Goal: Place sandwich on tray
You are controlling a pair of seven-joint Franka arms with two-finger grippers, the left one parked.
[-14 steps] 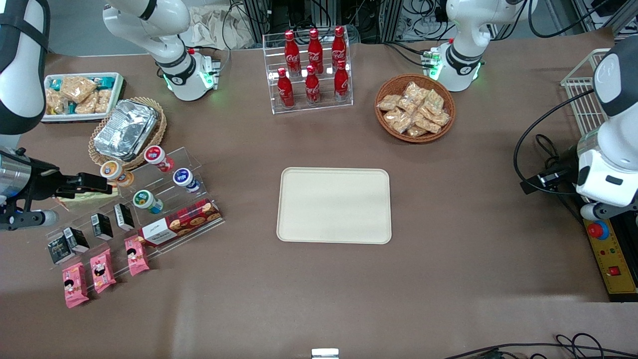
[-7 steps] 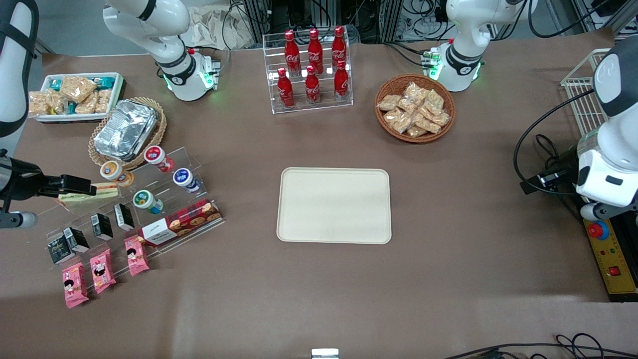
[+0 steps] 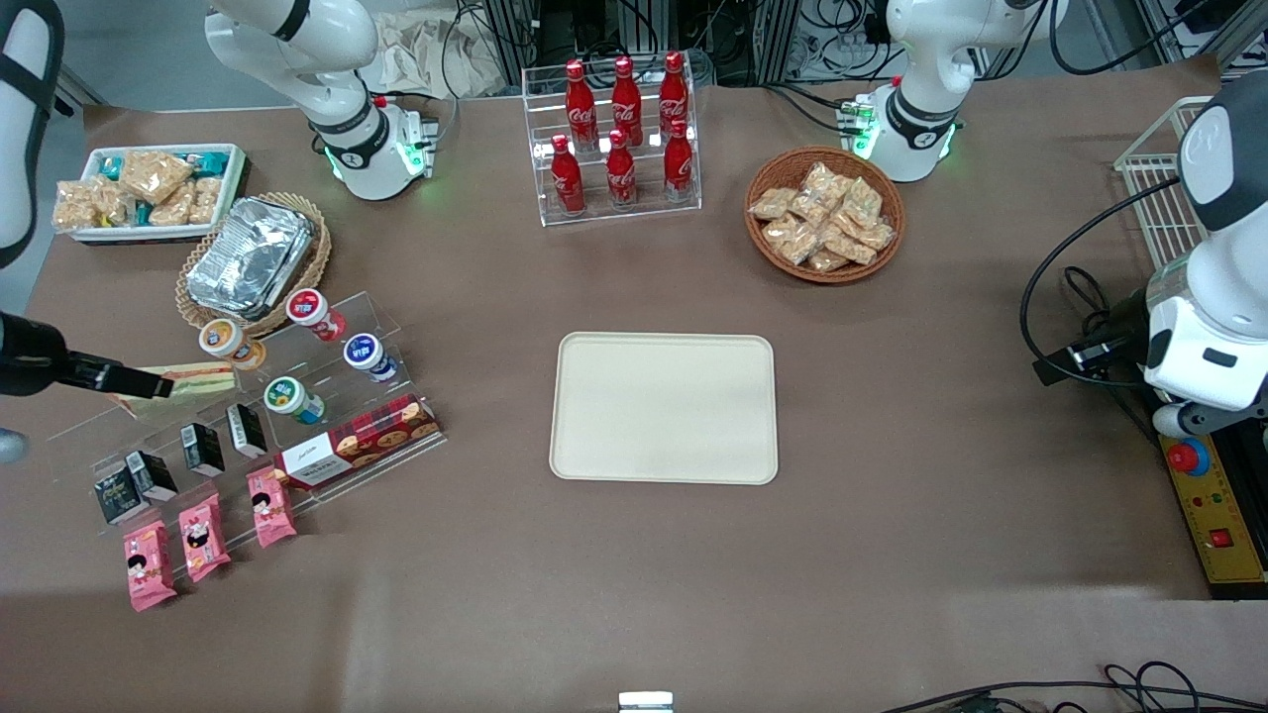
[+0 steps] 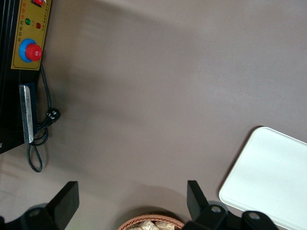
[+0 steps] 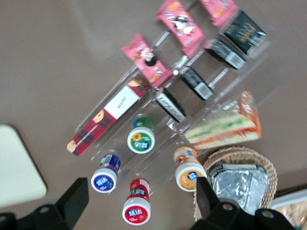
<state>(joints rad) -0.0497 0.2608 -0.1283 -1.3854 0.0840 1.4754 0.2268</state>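
Observation:
The sandwich (image 3: 194,380) is a clear-wrapped wedge with pale bread and green and orange filling. It lies on an upper step of a clear acrylic rack (image 3: 327,342), beside an orange-lidded cup (image 3: 224,340). It also shows in the right wrist view (image 5: 225,125). My right gripper (image 3: 149,384) hovers over the rack's end toward the working arm's end of the table, overlapping the sandwich's tip in the front view. Its gripper (image 5: 141,194) is open and holds nothing; the sandwich is outside the jaws. The cream tray (image 3: 664,408) lies bare mid-table, and shows in the right wrist view (image 5: 14,167) and the left wrist view (image 4: 271,179).
The rack also holds lidded cups (image 3: 369,354), black cartons (image 3: 203,448), pink packets (image 3: 269,507) and a red plaid box (image 3: 359,443). A foil container (image 3: 250,255) in a wicker basket and a white snack bin (image 3: 149,191) stand farther from the camera. A cola rack (image 3: 619,139) and snack basket (image 3: 824,215) stand about as far back as the bin.
My right gripper has drawn back toward the working arm's end of the table, uncovering more of the sandwich. The sandwich stays on the rack. Nothing else has moved.

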